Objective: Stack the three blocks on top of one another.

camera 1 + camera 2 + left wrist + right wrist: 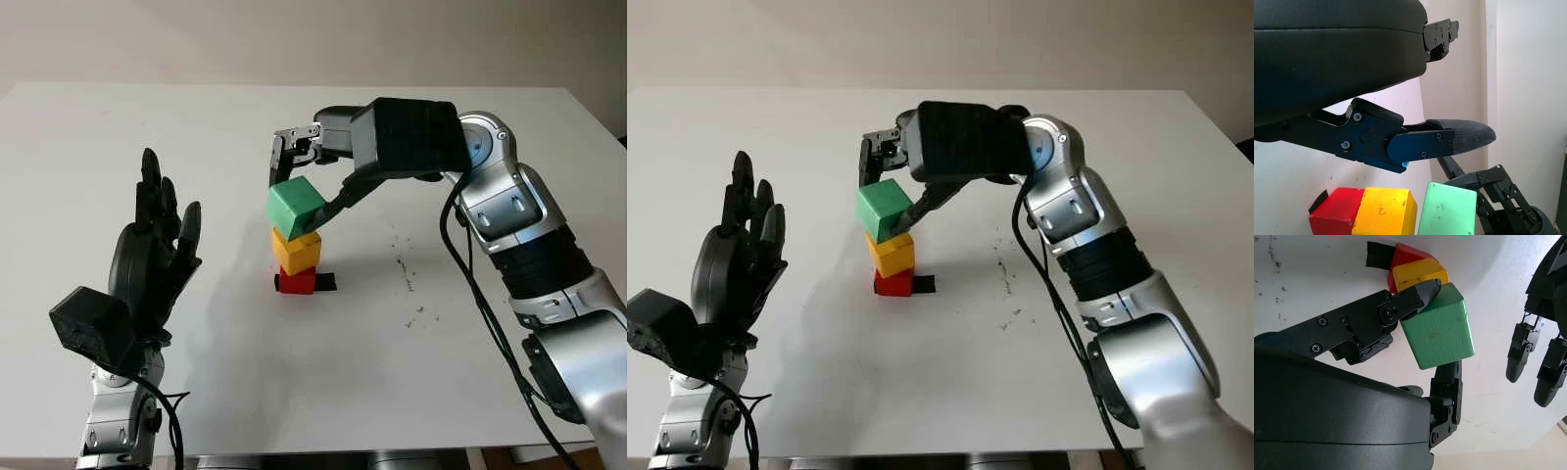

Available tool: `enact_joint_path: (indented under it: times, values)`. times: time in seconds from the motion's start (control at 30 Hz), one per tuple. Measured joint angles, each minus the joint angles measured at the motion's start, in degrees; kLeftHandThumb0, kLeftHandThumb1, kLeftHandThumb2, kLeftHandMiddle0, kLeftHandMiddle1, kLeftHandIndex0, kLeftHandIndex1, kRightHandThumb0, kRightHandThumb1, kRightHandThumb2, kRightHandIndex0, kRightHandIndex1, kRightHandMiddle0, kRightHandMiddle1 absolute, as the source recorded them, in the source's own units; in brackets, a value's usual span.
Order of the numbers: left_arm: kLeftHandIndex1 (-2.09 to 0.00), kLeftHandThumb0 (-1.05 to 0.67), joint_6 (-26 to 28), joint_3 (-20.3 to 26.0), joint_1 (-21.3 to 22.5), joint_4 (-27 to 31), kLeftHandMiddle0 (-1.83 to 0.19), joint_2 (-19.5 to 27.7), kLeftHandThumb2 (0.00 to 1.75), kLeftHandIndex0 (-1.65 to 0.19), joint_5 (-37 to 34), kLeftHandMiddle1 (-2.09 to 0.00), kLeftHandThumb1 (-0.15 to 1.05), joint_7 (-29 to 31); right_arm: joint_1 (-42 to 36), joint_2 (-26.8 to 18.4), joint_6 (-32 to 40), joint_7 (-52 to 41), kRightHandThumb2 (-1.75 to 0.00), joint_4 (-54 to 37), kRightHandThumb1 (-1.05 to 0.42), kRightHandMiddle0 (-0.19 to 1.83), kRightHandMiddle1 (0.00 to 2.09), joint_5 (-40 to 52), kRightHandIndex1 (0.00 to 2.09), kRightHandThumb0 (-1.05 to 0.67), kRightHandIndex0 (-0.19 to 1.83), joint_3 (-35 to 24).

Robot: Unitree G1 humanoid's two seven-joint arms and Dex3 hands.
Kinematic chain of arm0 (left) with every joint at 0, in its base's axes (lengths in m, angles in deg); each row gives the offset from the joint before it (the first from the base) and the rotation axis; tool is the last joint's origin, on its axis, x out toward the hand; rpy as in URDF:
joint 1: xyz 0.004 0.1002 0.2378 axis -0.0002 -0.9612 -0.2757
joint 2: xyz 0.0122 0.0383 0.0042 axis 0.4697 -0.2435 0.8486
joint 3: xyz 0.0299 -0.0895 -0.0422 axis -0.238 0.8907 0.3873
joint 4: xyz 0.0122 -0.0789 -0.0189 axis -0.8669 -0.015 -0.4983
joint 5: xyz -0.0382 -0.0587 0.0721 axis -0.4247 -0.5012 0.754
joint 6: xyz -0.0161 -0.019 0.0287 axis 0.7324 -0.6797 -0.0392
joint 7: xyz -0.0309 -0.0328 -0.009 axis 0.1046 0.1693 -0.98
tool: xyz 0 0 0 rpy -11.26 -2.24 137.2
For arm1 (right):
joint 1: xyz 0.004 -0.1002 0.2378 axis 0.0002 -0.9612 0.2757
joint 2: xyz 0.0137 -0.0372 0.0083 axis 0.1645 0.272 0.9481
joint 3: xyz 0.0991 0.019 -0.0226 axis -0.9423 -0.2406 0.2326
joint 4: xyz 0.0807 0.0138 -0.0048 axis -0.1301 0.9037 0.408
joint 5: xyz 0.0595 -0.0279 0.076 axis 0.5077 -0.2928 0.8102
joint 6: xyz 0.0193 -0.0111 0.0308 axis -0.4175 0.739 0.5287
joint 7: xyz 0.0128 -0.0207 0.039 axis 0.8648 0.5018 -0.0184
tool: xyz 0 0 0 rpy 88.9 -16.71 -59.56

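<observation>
A: Where's the stack?

B: Near the middle of the white worktop [118,127]. Red block [297,282] is at the bottom, sitting on the surface, with a small strip of black tape [326,282] poking out beside it. Yellow block [296,249] sits on the red one, roughly squared up.

A: And green?

B: Green block [295,205] is at the top, tilted, with its lower edge at the yellow block's top face. Can't tell whether it is bearing on it or just above.

A: Right hand?

B: Right hand [305,182] reaches in from the right side of the worktop and is clamped on the green block. In the right wrist view one finger [1418,293] presses one face and another finger [1447,382] is on the opposite side.

A: Left hand?

B: Left hand [152,255] is open and holds nothing, raised over the left part of the worktop, palm facing the stack, well apart from it.

A: Any markings?

B: Left wrist view shows a faint dark scrawl on the yellow block's face, might be a "2", not readable for sure. Some dark specks [404,274] on the worktop to the right of the stack.
</observation>
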Motion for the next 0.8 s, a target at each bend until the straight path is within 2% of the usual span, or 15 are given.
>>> enact_joint_path:
  times: [0.33,0.8]
  values:
    - [0.00,-0.75,0.00,0.00,0.00,0.00,0.19,0.01,0.48,0.19,0.09,-0.02,1.05,0.08,-0.52,0.02,-0.13,-0.12,-0.05,-0.12,-0.98,0.27,1.68,-0.01,0.06,-0.45,0.30,0.21]
    - [0.00,-0.74,-0.13,-0.02,0.00,0.01,0.19,-0.03,0.47,0.19,0.22,-0.04,1.05,-0.23,-1.36,0.00,0.11,-1.37,-0.05,-0.44,-0.99,0.26,1.57,-0.54,0.04,-0.45,0.28,0.86]
